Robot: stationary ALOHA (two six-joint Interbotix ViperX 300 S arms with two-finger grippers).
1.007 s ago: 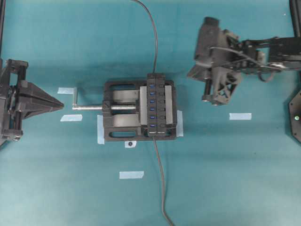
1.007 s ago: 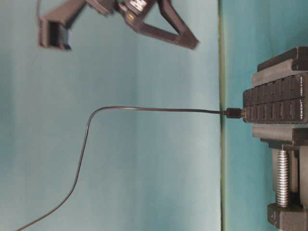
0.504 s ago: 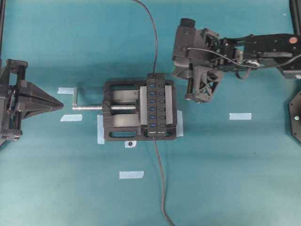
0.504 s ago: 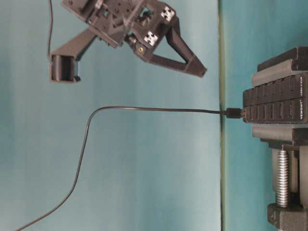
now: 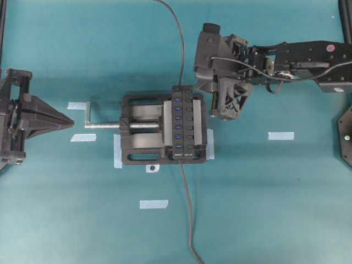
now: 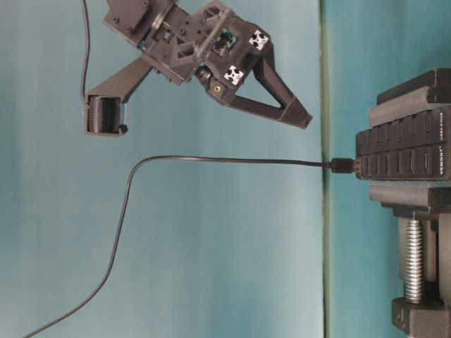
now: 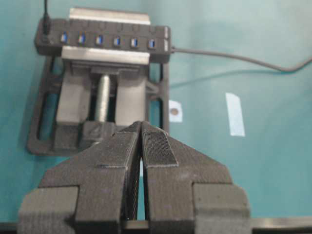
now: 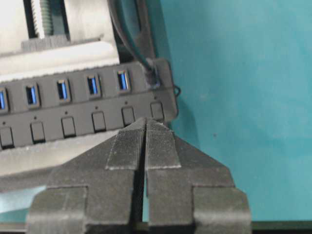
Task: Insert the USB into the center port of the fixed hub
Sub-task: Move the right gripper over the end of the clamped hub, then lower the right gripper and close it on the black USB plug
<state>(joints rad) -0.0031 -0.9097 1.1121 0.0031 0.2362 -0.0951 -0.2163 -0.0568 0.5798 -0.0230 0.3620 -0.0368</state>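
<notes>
Two end effectors are in view, and neither holds anything. The right end effector [image 5: 224, 113] has its fingers pressed together and hangs above the surface [image 5: 275, 192] just beside the far end of the hub [image 5: 183, 122], which sits clamped in the vise [image 5: 137, 151]. The left end effector [image 5: 69, 121], also pressed together, rests well apart on the other side. A plug [image 8: 153, 74] sits in the end slot of the hub with its cable [image 5: 181, 44] trailing away; the center port [image 5: 178, 122] is empty. This looks like the approach step. Next, I judge, the right fingers must spread and close on that plug to pull it free, then line it up with the middle slot.
</notes>
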